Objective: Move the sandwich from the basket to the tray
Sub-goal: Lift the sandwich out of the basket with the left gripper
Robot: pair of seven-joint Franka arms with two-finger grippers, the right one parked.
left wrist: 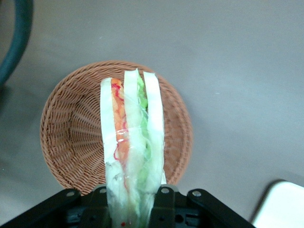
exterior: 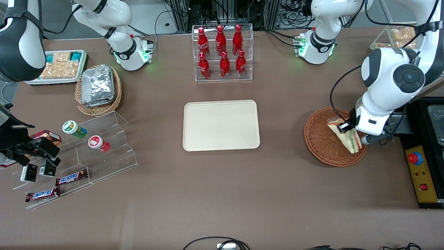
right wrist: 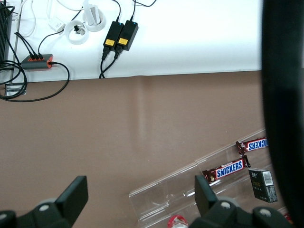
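The hand [left wrist: 130,202] is observed closed on the sandwich [left wrist: 132,147], the wedge being held between the fingers and projecting away from the wrist camera with its striped filling edge facing that camera. In the front view, the sandwich [exterior: 347,136] is seen above the basket [exterior: 321,139], over the part of it nearest the working arm; whether its lower tip touches the wicker cannot be told. The basket [left wrist: 71,137] is seen beneath the wedge in the wrist view, with nothing else in it.

The tray [exterior: 221,125] is noted bare, lying on the bench [exterior: 222,194] well apart from the basket, toward the parked arm's end and at about the same distance from the front camera.

Judgement: the grasp is made and the carry is not yet done. The sandwich is already above the basket; a sideways transfer to the tray is called for. The thin wrap may slip.
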